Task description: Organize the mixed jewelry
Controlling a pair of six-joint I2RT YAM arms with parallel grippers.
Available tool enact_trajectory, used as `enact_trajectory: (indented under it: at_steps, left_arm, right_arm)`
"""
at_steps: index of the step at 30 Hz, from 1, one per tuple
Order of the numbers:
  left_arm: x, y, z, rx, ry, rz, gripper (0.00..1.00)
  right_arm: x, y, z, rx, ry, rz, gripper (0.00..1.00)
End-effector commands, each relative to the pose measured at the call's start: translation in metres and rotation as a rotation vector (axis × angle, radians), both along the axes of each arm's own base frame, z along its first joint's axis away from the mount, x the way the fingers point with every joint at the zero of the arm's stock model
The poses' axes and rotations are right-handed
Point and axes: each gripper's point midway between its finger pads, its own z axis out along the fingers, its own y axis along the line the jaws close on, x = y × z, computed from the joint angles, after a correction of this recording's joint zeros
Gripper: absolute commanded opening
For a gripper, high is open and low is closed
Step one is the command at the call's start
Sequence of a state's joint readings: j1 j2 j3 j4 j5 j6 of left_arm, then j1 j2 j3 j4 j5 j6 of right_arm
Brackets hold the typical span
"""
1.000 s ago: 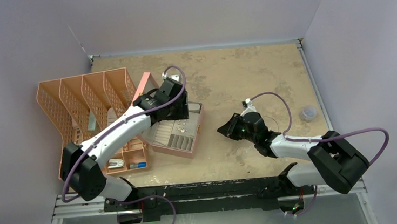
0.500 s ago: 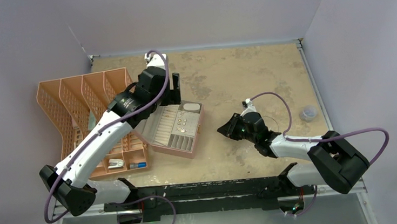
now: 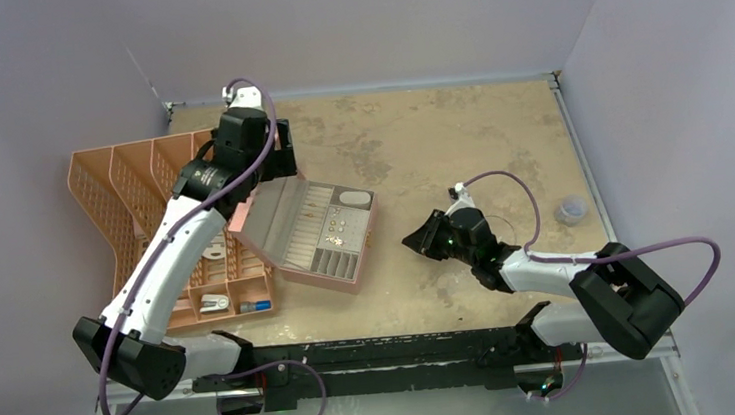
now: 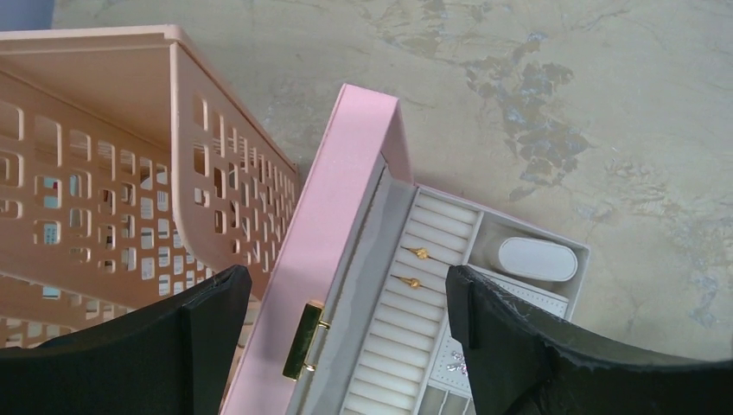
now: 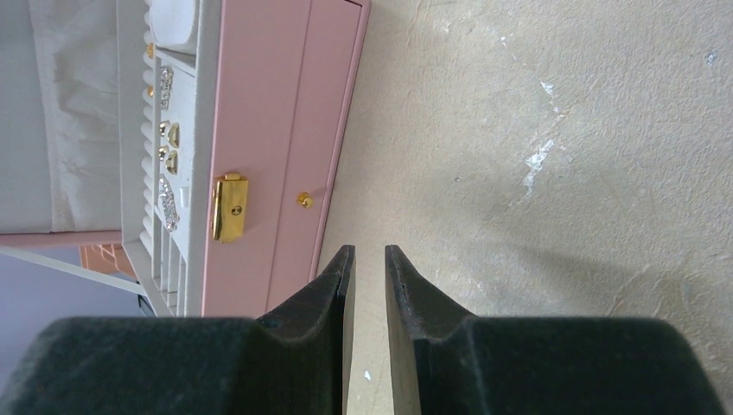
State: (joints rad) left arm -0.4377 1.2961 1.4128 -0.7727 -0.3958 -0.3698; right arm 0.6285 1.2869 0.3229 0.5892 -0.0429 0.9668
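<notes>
Near left: a peach organizer (image 3: 132, 203) stands on the table (image 3: 438, 141). Its nearest compartments hold white clips (image 3: 214, 303) and a blue-capped tube (image 3: 258, 305).

Near right: the right end effector (image 3: 415, 240) lies low over the table and points left toward the jewelry box (image 3: 332, 246), apart from it. Its jaws are narrow, with a slim gap and nothing between them (image 5: 366, 259). The right wrist view shows the box's pink front with a gold clasp (image 5: 230, 206).

Centre: the jewelry box is open, its lid (image 3: 255, 209) tilted back toward the organizer. The task items seen are inside the box. Gold studs (image 5: 172, 161) sit in the grey tray, with silvery pieces (image 5: 167, 204) just beside them. In the left wrist view two more gold studs (image 4: 419, 252) rest on the ribbed ring rolls, and a white oval pad (image 4: 538, 258) fills the far right compartment.

Right side: a clear cup (image 3: 572, 211) stands near the table's right edge, well apart from the box.

Far left: the left end effector (image 3: 284, 160) hangs above the far end of the lid. Its jaws are wide and hold nothing (image 4: 346, 281).
</notes>
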Motion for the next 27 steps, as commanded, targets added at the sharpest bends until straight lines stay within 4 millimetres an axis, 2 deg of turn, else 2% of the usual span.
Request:
enact_trajectory:
  at_steps: [1, 5, 9, 11, 14, 17, 20, 24, 27]
  left_arm:
    - [0.002, 0.003, 0.001, -0.043, 0.003, 0.001, 0.84]
    - [0.000, 0.006, -0.005, -0.051, 0.019, 0.019, 0.84]
    - [-0.004, 0.006, 0.004, -0.064, 0.004, 0.009, 0.83]
    - [-0.008, 0.006, 0.012, -0.073, -0.013, -0.002, 0.83]
    - [-0.014, 0.004, 0.025, -0.092, -0.039, -0.031, 0.83]
    - [-0.022, 0.002, 0.039, -0.117, -0.068, -0.058, 0.82]
    - [-0.033, -0.008, 0.054, -0.164, -0.103, -0.133, 0.82]
    - [-0.051, -0.038, 0.071, -0.253, -0.141, -0.335, 0.82]
    - [-0.069, -0.066, 0.075, -0.332, -0.135, -0.520, 0.80]
  right_arm:
    - [0.006, 0.002, 0.011, 0.021, -0.047, -0.012, 0.22]
    - [0.005, 0.002, 0.013, 0.023, -0.046, -0.012, 0.22]
    - [0.002, -0.001, 0.008, -0.009, 0.022, -0.023, 0.23]
    - [0.012, -0.005, 0.017, -0.062, 0.005, -0.045, 0.24]
    - [0.033, -0.013, 0.051, -0.116, -0.094, -0.097, 0.27]
    - [0.049, -0.036, 0.074, -0.211, -0.161, -0.204, 0.30]
    - [0.056, -0.068, 0.079, -0.315, -0.156, -0.346, 0.33]
    - [0.049, -0.113, 0.059, -0.451, -0.059, -0.532, 0.39]
    - [0.039, -0.137, 0.040, -0.520, 0.032, -0.640, 0.42]
